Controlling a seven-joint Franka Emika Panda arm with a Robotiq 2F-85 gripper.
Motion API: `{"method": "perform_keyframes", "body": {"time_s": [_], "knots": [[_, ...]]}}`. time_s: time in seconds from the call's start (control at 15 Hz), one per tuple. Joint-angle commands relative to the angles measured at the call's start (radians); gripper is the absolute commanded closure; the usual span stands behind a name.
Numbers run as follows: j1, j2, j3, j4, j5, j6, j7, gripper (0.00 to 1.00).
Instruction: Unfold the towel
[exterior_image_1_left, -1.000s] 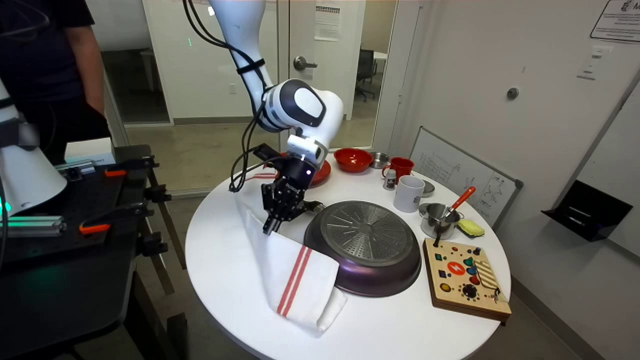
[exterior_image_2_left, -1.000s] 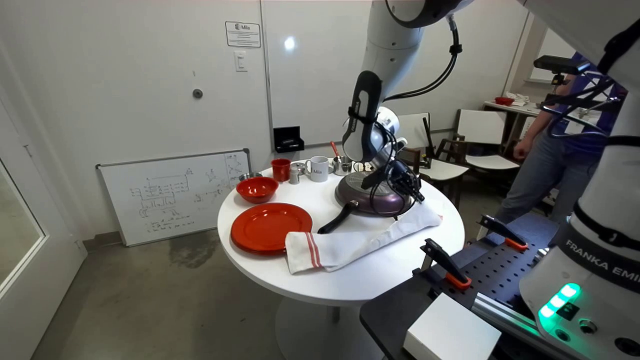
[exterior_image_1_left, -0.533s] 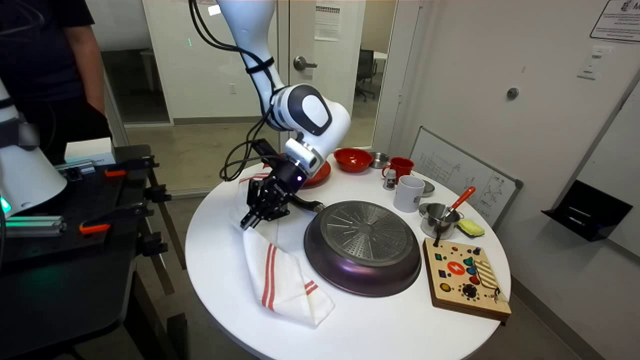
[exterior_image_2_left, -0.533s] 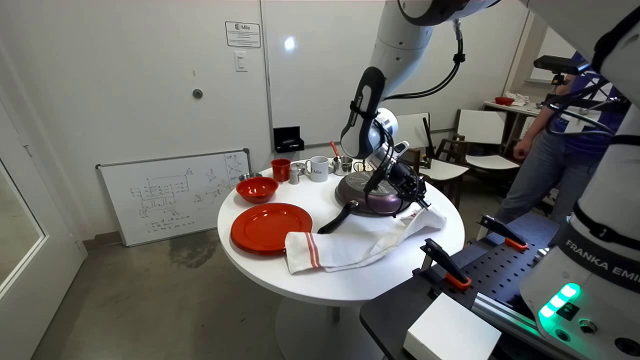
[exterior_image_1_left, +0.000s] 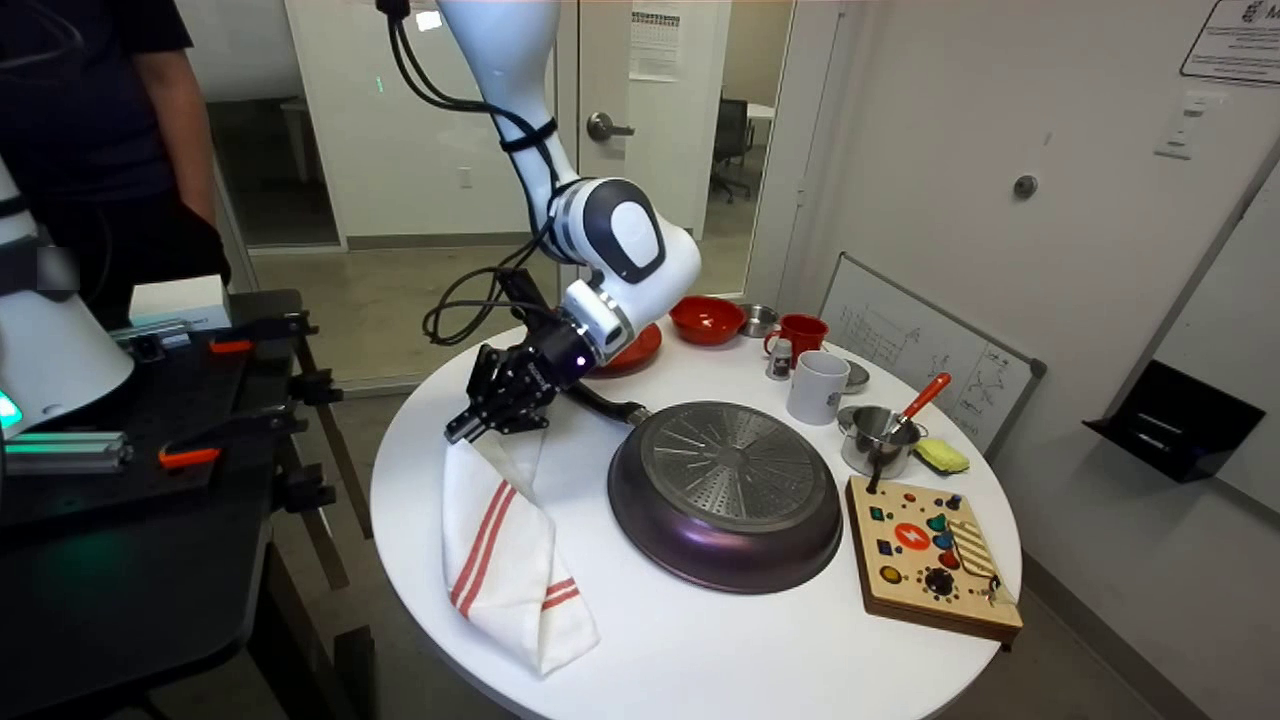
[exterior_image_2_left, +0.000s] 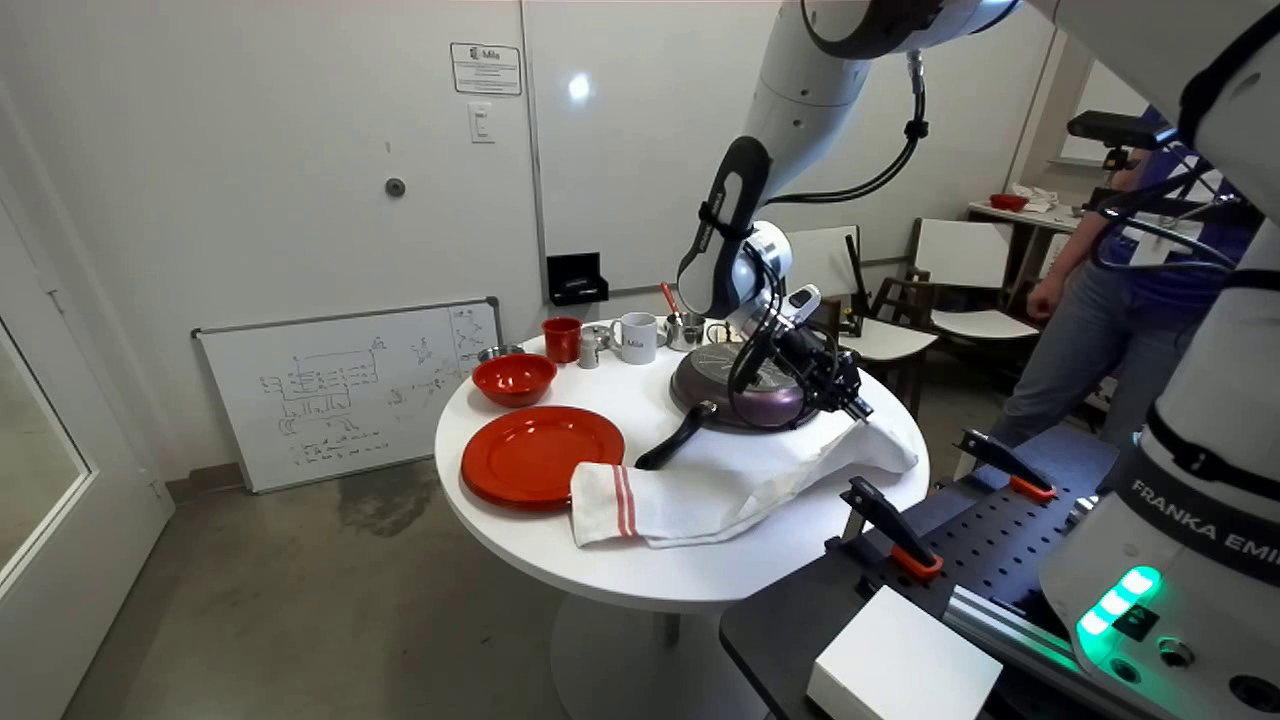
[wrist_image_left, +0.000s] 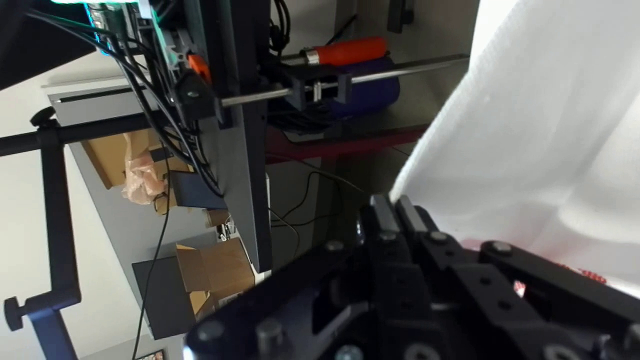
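Note:
The white towel with red stripes (exterior_image_1_left: 510, 560) lies bunched and partly folded on the round white table (exterior_image_1_left: 760, 650). Its held edge is raised off the table, and its other striped end (exterior_image_2_left: 605, 505) lies against the red plates. My gripper (exterior_image_1_left: 462, 430) is shut on the towel's edge, on the side of the table towards the dark bench. In the wrist view the towel (wrist_image_left: 510, 150) hangs from between the closed fingertips (wrist_image_left: 392, 204) and fills the right side. The gripper also shows in an exterior view (exterior_image_2_left: 858, 408), where the arm hides part of the pan.
An upturned dark pan (exterior_image_1_left: 735, 500) stands beside the towel, its handle (exterior_image_2_left: 680, 437) pointing at the red plates (exterior_image_2_left: 540, 450). A red bowl (exterior_image_1_left: 706, 320), white mug (exterior_image_1_left: 818, 388), steel pot (exterior_image_1_left: 880, 440) and wooden knob board (exterior_image_1_left: 930, 560) stand around it. A dark bench (exterior_image_1_left: 150, 560) is nearby.
My gripper has moved away from the pan towards the dark bench, pulling the towel's held part along. The towel's loose end has slid away from the pan and shows a second striped edge.

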Motion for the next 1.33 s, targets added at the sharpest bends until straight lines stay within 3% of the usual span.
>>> {"method": "perform_keyframes", "body": {"time_s": [0.0,0.07,0.27,0.73,1.27], "knots": [[-0.018,0.040,0.034,0.046,-0.021,-0.091,-0.058,0.94],[-0.020,0.049,0.042,0.050,-0.020,-0.109,-0.076,0.68],[-0.023,0.049,0.053,0.047,-0.010,-0.113,-0.109,0.53],[-0.040,0.037,0.050,0.082,0.041,-0.033,-0.083,0.02],[-0.046,0.028,0.027,0.046,0.170,0.179,0.188,0.00]]}}
